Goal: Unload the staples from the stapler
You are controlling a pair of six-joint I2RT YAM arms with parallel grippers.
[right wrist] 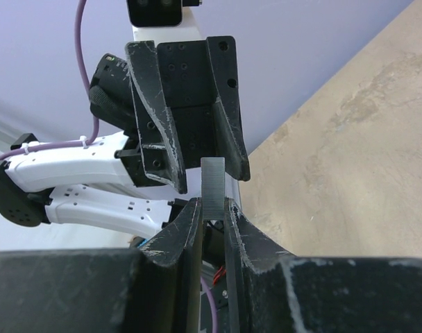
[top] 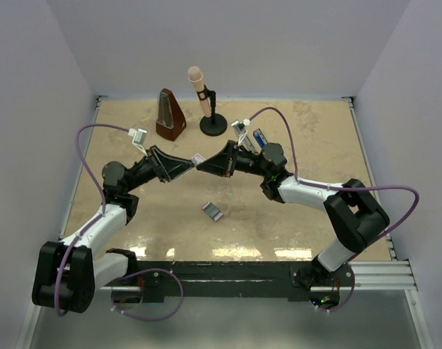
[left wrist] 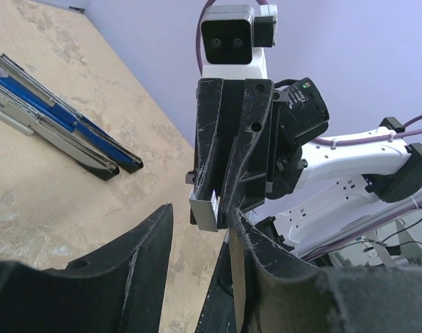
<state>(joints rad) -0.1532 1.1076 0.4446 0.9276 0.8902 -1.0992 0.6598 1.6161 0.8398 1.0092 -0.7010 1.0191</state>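
My right gripper is shut on a short ribbed silvery strip of staples, which sticks out past its fingertips above the middle of the table. My left gripper faces it tip to tip, open. Its two fingers straddle the free end of that strip, with a gap still showing on one side. From above, the strip sits between the left gripper and the right gripper. A second block of staples lies on the table. The blue-and-black stapler lies opened out behind the right arm, also visible as the stapler.
A brown pyramid metronome and a pink microphone on a black stand are at the back of the beige table. White walls close in the sides and the back.
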